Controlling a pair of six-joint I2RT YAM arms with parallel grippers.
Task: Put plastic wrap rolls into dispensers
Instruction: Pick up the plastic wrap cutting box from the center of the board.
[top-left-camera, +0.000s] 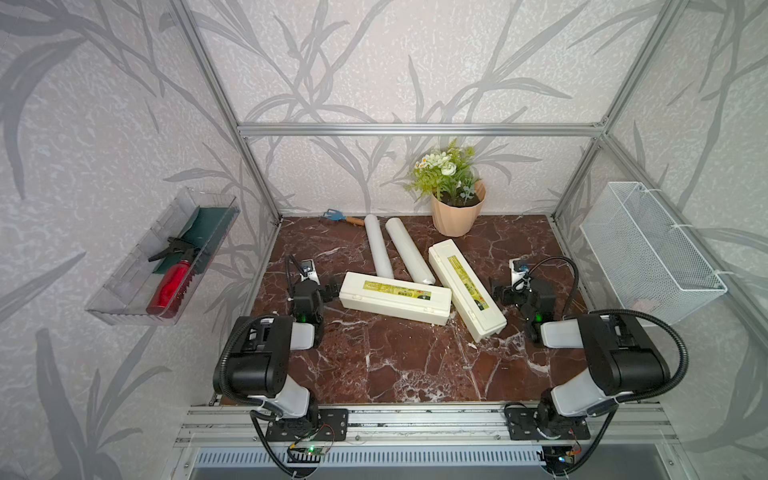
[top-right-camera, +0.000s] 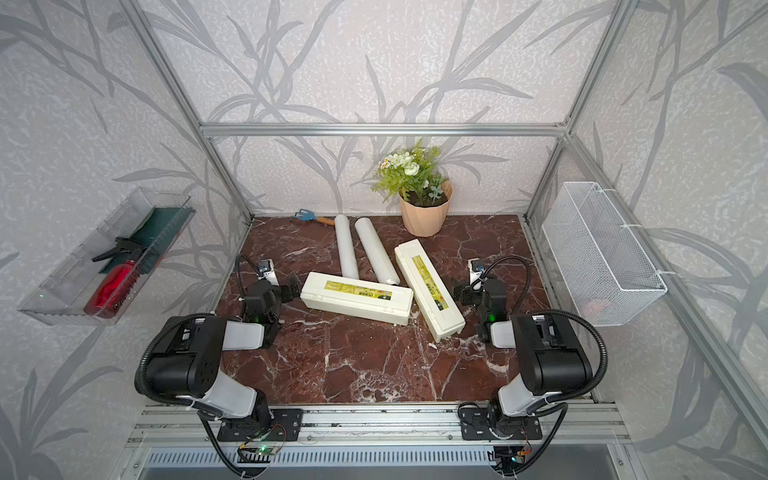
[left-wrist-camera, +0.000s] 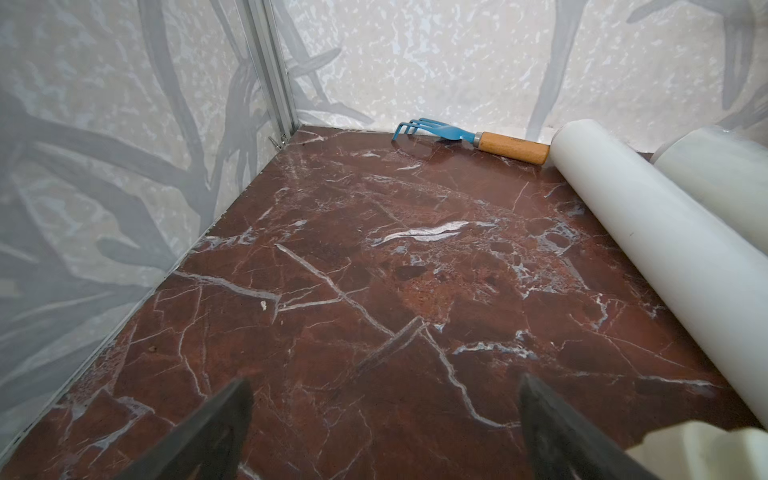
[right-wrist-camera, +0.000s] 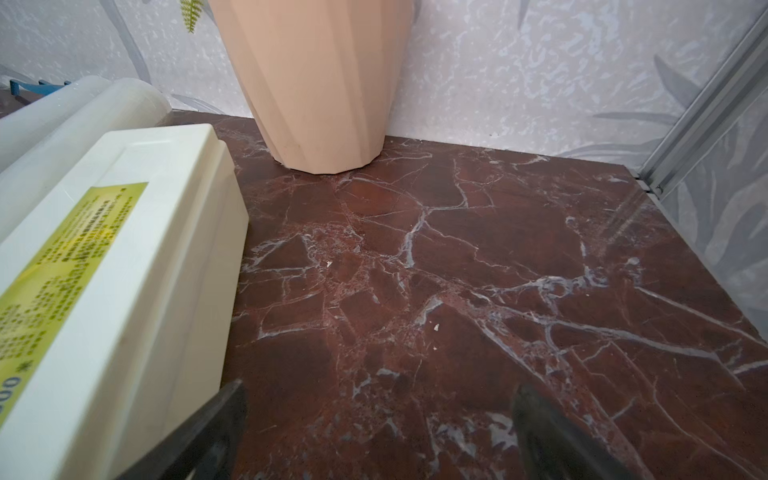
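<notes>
Two white plastic wrap rolls (top-left-camera: 378, 247) (top-left-camera: 409, 251) lie side by side at the back middle of the marble table, seen in both top views. In front of them lie two cream dispensers with lids shut: one crosswise (top-left-camera: 395, 297), one slanted to its right (top-left-camera: 467, 286). My left gripper (top-left-camera: 316, 282) (left-wrist-camera: 384, 380) is open and empty, low over bare marble by the crosswise dispenser's left end. One roll (left-wrist-camera: 648, 241) runs along its side in the left wrist view. My right gripper (top-left-camera: 513, 291) (right-wrist-camera: 379, 386) is open and empty beside the slanted dispenser (right-wrist-camera: 124, 270).
A peach flower pot (top-left-camera: 455, 216) stands at the back right of the rolls. A blue hand rake (top-left-camera: 343, 218) lies against the back wall. A clear tray (top-left-camera: 166, 257) holding a red bottle hangs on the left wall, a white wire basket (top-left-camera: 648, 249) on the right.
</notes>
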